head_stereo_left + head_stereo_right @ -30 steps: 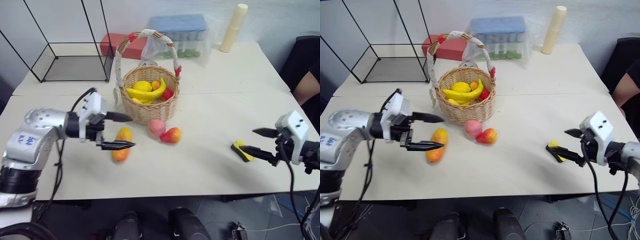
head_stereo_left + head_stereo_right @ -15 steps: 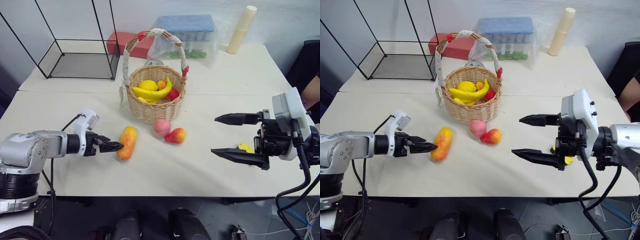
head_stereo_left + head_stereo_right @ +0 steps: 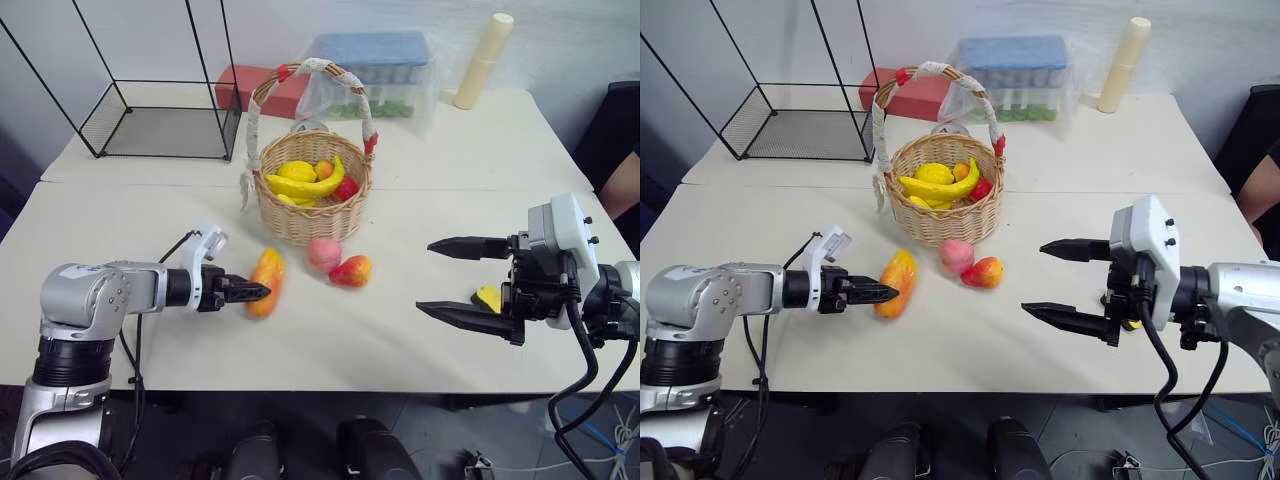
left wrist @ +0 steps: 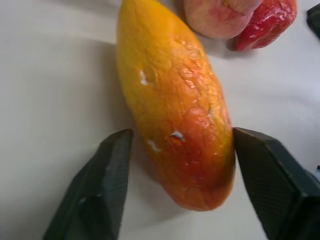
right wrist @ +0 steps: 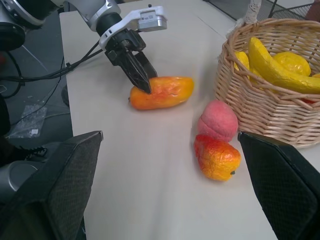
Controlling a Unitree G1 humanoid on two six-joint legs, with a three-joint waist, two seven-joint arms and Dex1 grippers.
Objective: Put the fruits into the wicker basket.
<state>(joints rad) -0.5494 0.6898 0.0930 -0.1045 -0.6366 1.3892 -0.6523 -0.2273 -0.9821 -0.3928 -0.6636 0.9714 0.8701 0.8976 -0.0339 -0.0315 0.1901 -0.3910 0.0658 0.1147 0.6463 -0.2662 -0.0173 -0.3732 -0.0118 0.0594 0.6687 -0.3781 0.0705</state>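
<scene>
The left tool (image 3: pixel 258 292) has its fingers (image 4: pixel 100 190) on either side of the mango's (image 3: pixel 265 282) near end, closing around it though a slight gap shows; the peach (image 3: pixel 323 254) and small red-orange fruit (image 3: pixel 351 270) lie just beyond it on the surface (image 3: pixel 400 220), the wicker basket (image 3: pixel 310 205) farther behind; the right tool (image 3: pixel 436 277) hangs wide open, holding nothing, well apart from the fruits.
</scene>
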